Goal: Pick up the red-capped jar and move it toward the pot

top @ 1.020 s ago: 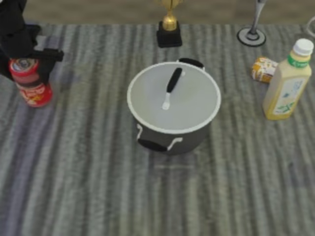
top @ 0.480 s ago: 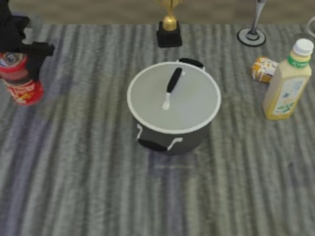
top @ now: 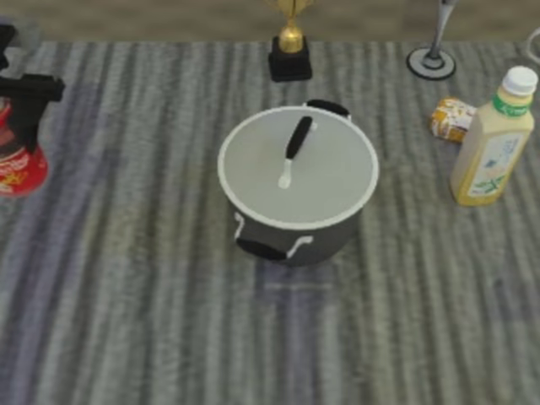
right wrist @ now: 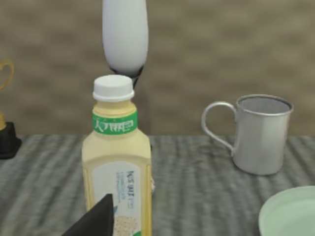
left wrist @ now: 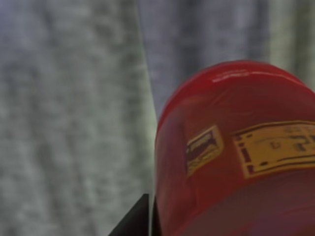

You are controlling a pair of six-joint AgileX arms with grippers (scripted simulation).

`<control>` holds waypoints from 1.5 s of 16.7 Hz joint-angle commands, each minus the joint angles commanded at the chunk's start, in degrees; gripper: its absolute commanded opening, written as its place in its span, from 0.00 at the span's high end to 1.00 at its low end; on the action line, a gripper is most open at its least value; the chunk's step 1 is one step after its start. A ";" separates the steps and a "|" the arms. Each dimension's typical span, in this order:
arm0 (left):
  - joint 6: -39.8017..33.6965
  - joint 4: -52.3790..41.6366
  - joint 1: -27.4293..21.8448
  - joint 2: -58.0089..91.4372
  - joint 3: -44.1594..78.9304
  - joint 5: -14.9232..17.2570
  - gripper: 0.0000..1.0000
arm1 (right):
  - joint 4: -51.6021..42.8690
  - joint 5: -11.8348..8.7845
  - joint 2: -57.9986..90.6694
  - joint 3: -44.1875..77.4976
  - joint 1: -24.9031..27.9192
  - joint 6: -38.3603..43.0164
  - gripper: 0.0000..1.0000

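Pinching the red-capped jar (top: pixel 15 164) in the left gripper (top: pixel 10 118) at far left, yellow label print unreadable, well apart from the pot (top: pixel 297 181).

1. I see the jar (top: pixel 15 164) at the far left edge of the table, partly cut off by the top view's left border and half hidden under my left gripper (top: pixel 21 101), which grips it from above.
2. Its red label with yellow print shows below the black fingers; the jar leans a little.
3. In the left wrist view the jar (left wrist: pixel 236 152) fills the lower right of the picture: glossy red body, yellow printed patches.
4. The pot (top: pixel 297 181) sits at the table's middle, well apart from the jar.
5. It is dark grey and round, upright, with a flat grey white-rimmed lid on, a black lid handle and black side handles.
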 joint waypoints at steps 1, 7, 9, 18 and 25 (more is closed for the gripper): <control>0.00 0.00 0.00 0.00 0.00 0.00 1.00 | 0.00 0.00 0.00 0.00 0.00 0.00 0.00; -3.80 0.88 -2.82 1.81 0.99 -0.26 1.00 | 0.00 0.00 0.00 0.00 0.00 0.00 0.00; -8.23 1.84 -5.87 3.56 1.72 -0.42 1.00 | 0.00 0.00 0.00 0.00 0.00 0.00 0.00; -25.41 5.94 -17.38 9.73 3.79 -0.59 1.00 | 0.00 0.00 0.00 0.00 0.00 0.00 0.00; -25.27 9.43 -17.13 10.09 0.71 -0.78 1.00 | 0.00 0.00 0.00 0.00 0.00 0.00 0.00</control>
